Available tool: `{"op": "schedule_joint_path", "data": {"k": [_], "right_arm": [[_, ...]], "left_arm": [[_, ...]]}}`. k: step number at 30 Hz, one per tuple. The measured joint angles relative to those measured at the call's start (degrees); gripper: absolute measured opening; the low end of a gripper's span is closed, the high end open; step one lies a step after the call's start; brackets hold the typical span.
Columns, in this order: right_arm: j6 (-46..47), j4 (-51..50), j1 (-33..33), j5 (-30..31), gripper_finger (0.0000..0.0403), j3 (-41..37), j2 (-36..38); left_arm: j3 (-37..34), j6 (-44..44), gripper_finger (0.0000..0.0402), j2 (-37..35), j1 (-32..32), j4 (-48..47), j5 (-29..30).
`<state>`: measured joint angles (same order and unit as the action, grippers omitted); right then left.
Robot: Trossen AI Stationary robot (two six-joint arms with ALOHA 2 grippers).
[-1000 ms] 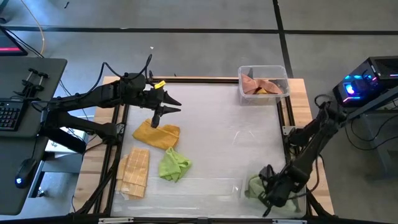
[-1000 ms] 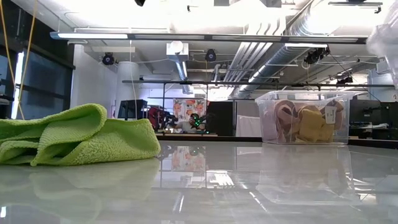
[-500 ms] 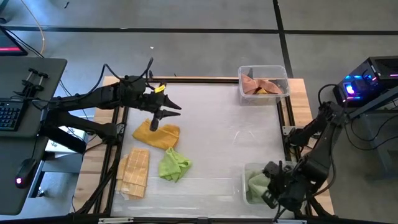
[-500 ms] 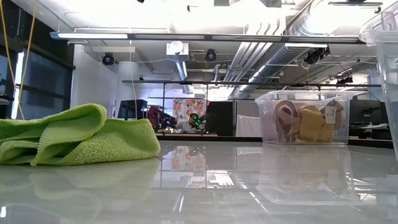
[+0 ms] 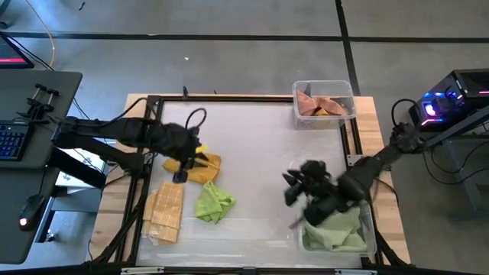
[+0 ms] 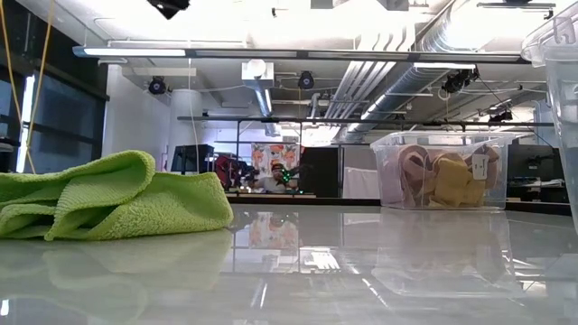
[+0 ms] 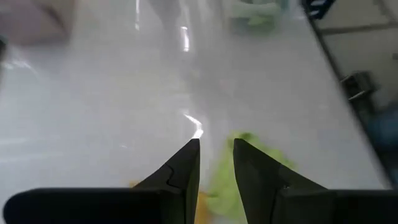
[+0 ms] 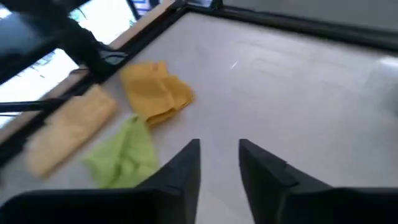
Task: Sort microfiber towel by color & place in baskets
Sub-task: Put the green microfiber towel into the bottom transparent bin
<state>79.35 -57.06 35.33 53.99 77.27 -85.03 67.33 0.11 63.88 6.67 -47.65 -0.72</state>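
Observation:
My left gripper (image 5: pixel 192 160) (image 7: pixel 216 158) is open a little and hovers well above a crumpled yellow towel (image 5: pixel 200 168). A green towel (image 5: pixel 213 202) (image 6: pixel 108 194) (image 8: pixel 124 152) lies bunched on the table near it. My right gripper (image 5: pixel 294 191) (image 8: pixel 219 158) is open, holds nothing, and hangs above the table left of the near-right basket (image 5: pixel 365 221). Another green towel (image 5: pixel 335 233) lies in that basket. The far-right basket (image 5: pixel 323 85) (image 6: pixel 442 181) holds pinkish and orange towels.
A folded tan towel (image 5: pixel 165 210) (image 8: pixel 68 124) lies by the table's left frame rail (image 5: pixel 145 160). The near-right basket's wall (image 6: pixel 560 54) shows at the low view's right edge. Bare tabletop (image 5: pixel 260 145) lies between the two arms.
My right gripper rose out of the near-right basket and swung toward the table's left, leaving the green towel spread in the basket. My left gripper moved down and toward the near edge, over the yellow towel's spot.

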Motion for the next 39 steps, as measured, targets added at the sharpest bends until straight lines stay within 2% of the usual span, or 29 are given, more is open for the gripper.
{"op": "schedule_joint_path", "data": {"k": [3, 5, 9, 12, 15, 19, 23, 26, 28, 34, 39], "right_arm": [[-13.23, 6.89, -6.46, -5.01, 0.0139, -1.86, -0.01], [-18.42, 11.88, -10.56, -10.15, 0.0155, -2.77, -0.01], [-24.16, 21.28, -16.57, -18.7, 0.0169, -4.95, -0.01], [-28.15, 25.57, -18.84, -23.06, 0.0169, -6.48, -0.01], [-27.93, 27.88, -19.79, -26.73, 0.017, -6.9, -0.01], [-28.36, 28.74, -18.73, -27.93, 0.017, -6.9, -0.17], [-28.27, 28.62, -17.21, -27.47, 0.017, -6.9, -0.49], [-27.46, 28.65, -16.43, -26.92, 0.017, -6.9, -0.53], [-28.84, 28.65, -16.13, -26.91, 0.017, -6.9, -0.53], [-26.97, 28.66, -15.67, -27.11, 0.017, -6.9, -0.53], [-27.58, 28.64, -15.67, -27.46, 0.017, -6.9, -0.53]], "left_arm": [[0.0, -12.45, 0.0079, 0.0, 4.24, -0.66, 4.21], [-0.07, -19.77, 0.0072, -0.01, 7.37, -1.02, 7.31], [-4.35, -33.19, 0.0055, -0.05, 13.77, 0.96, 14.27], [-10.27, -47.0, 0.005, -0.01, 17.02, 3.78, 19.17], [-17.78, -55.37, 0.0063, 0.02, 18.61, 12.07, 19.1], [-27.2, -53.08, 0.0108, 0.12, 19.82, 28.75, 17.13], [-32.85, -40.52, 0.0161, 1.96, 20.46, 40.0, 15.1], [-32.96, -27.79, 0.019, 5.19, 21.0, 40.62, 12.79], [-33.03, -23.93, 0.0203, 8.0, 21.19, 41.46, 12.46], [-32.92, -22.39, 0.0214, 17.78, 21.15, 43.92, 12.37], [-31.85, -24.81, 0.0199, 24.49, 21.15, 43.8, 11.07]]}}
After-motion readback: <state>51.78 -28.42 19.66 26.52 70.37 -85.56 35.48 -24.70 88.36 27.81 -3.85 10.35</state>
